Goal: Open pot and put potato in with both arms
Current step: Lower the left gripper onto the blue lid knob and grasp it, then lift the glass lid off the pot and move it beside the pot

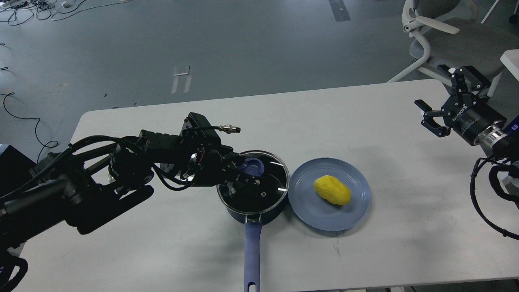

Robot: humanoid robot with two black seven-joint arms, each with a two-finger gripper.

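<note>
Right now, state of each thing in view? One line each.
Dark-blue saucepan: upright on the table, handle toward the robot.
Round glass lid: still on the saucepan.
Bright yellow potato: lying on the plate.
Flat blue-grey plate: beside the saucepan, to its right.
Left end effector: at the lid's blue knob, grip unclear.
Right end effector: open, empty, raised far right.

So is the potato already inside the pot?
No, the potato lies on the plate beside the pot, whose lid is on.

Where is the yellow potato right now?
In the head view, the potato lies on the blue plate, right of the pot, on the table's near middle.
</note>
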